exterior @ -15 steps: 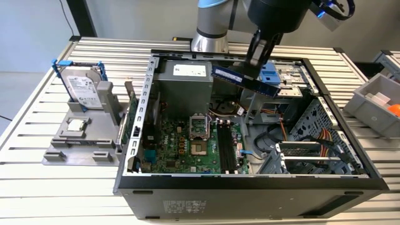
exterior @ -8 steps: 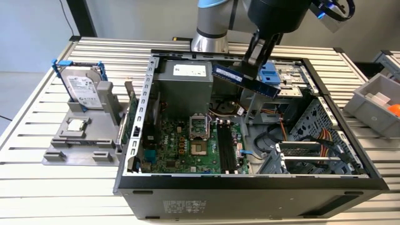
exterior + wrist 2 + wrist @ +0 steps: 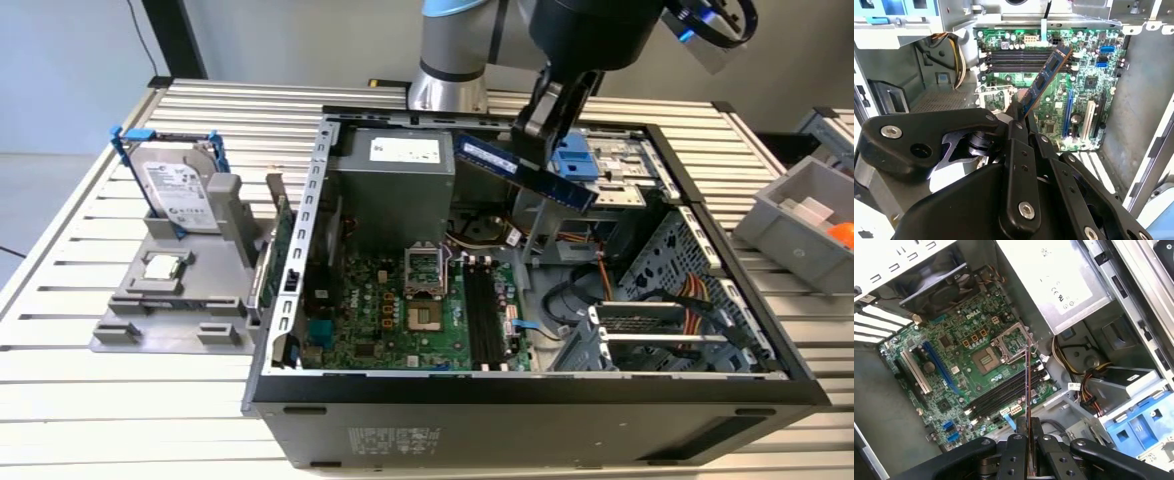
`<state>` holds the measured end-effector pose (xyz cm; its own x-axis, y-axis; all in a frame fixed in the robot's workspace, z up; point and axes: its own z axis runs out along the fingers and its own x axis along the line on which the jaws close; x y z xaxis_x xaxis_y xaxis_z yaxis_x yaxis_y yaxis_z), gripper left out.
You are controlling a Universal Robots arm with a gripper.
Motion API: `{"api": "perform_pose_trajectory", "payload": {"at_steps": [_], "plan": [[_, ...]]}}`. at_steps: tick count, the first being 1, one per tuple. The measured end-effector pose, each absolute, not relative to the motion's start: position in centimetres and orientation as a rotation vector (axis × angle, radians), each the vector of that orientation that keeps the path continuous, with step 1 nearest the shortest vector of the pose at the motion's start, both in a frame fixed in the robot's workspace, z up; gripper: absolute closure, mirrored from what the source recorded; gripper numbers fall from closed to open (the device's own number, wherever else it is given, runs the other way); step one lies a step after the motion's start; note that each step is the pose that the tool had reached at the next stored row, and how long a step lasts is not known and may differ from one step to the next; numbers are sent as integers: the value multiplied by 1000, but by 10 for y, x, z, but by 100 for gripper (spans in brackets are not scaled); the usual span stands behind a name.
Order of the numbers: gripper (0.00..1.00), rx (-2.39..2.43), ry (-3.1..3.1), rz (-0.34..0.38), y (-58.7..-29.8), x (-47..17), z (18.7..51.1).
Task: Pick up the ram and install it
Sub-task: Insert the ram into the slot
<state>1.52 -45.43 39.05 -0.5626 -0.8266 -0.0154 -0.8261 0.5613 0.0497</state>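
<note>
The ram (image 3: 523, 171) is a slim dark blue stick, and my gripper (image 3: 537, 138) is shut on it near its middle. It hangs tilted in the air over the open computer case (image 3: 534, 385), above the back of the motherboard (image 3: 387, 320). In the second wrist view the ram (image 3: 1046, 80) juts out from the gripper (image 3: 1021, 114) toward the black memory slots (image 3: 1021, 56). The first wrist view has the ram (image 3: 1028, 385) edge-on as a thin line rising from the gripper (image 3: 1028, 429), crossing the memory slots (image 3: 1001, 395) below. The slots (image 3: 483, 312) lie well beneath the stick.
A grey power supply (image 3: 394, 185) and a blue drive bay (image 3: 577, 160) sit close to the held stick. Orange cables (image 3: 687, 300) run at the case's right. At the exterior view's left, a grey stand (image 3: 160, 300) holds a silver hard drive (image 3: 174, 185). A grey bin (image 3: 807, 215) is at the right.
</note>
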Motion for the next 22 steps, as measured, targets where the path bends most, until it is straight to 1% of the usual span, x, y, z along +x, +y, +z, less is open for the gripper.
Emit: {"api": "perform_pose_trajectory", "payload": {"at_steps": [22], "plan": [[100, 1199, -2898, -81, -454, 15, 390]]}}
